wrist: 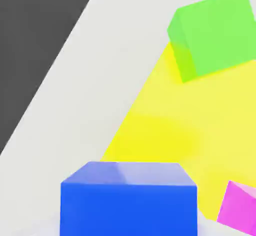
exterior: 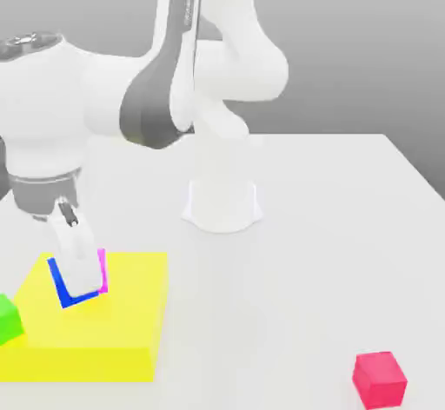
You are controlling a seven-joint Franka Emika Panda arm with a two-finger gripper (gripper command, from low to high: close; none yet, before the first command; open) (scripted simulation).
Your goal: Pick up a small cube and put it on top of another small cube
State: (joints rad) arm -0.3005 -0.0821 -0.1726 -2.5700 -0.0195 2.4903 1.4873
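Observation:
The small blue cube is held above the flat yellow block, slightly turned. My gripper reaches down over it, with a white finger covering its middle, and is shut on the blue cube. The small magenta cube sits on the yellow block, mostly hidden behind the finger in the exterior view. I cannot tell whether the two cubes touch.
A green cube sits at the yellow block's edge on the exterior view's left. A small crimson cube lies on the white table at the front right. The robot's base stands mid-table.

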